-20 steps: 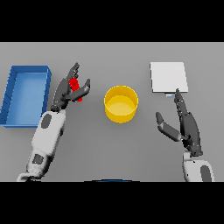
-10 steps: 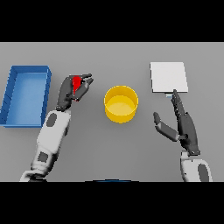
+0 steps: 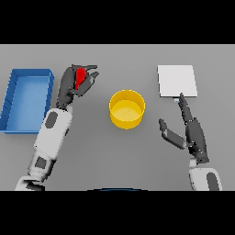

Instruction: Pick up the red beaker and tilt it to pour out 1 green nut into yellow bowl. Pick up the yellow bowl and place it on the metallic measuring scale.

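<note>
Red shows between dark fingers near the bench's left side: the red beaker (image 3: 81, 76) is held in the left hand (image 3: 73, 85), whose fingers and thumb are curled round it, so that only a small part of the beaker can be seen. Whether the beaker touches the bench or is lifted cannot be told from this view. The left arm reaches in from the near left corner.

Just left of that hand, along the left edge of the bench, lies a blue tray (image 3: 13, 98), apart from the hand.

The yellow bowl (image 3: 127, 109) stands upright around the middle of the bench, between the two hands and touched by neither. Its inside looks plain yellow; no nut can be made out in it.

Toward the far right lies the metallic measuring scale (image 3: 177, 81), a pale flat square. The right hand (image 3: 193, 133) is near the right edge, spread with fingers straight and thumb held out toward the bowl, gripping nothing. Its longest fingertip reaches the scale's near edge.
</note>
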